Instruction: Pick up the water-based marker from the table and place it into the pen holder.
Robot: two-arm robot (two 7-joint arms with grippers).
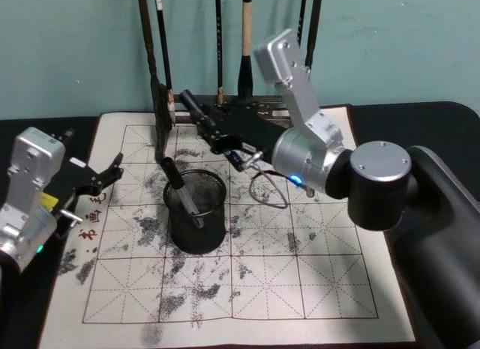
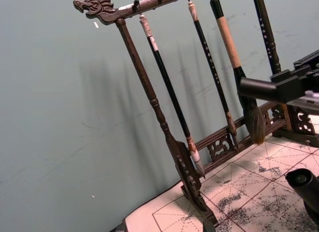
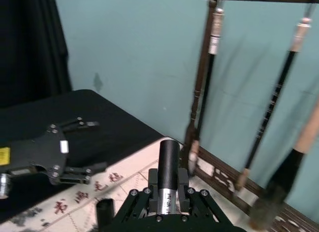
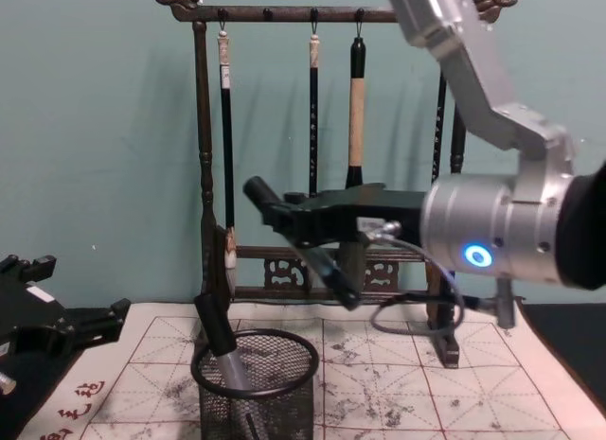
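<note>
My right gripper (image 1: 221, 135) hangs above and just behind the pen holder (image 1: 199, 229), shut on a water-based marker (image 1: 193, 107) with a black cap and a silvery printed barrel (image 3: 168, 162). The marker lies slanted across the fingers, cap end up and toward my left (image 4: 260, 192). The holder is a round black mesh cup (image 4: 256, 402) on the gridded mat. Another marker (image 1: 182, 190) with a black cap and grey barrel leans inside it (image 4: 220, 341). My left gripper (image 1: 101, 180) rests open at the mat's left edge, holding nothing (image 3: 82, 147).
A tall dark wooden brush rack (image 4: 199, 128) with several hanging brushes stands along the mat's back edge, close behind the right gripper. A loose cable (image 1: 266, 191) loops below the right wrist. The cream mat (image 1: 300, 274) has open room in front of and to the right of the holder.
</note>
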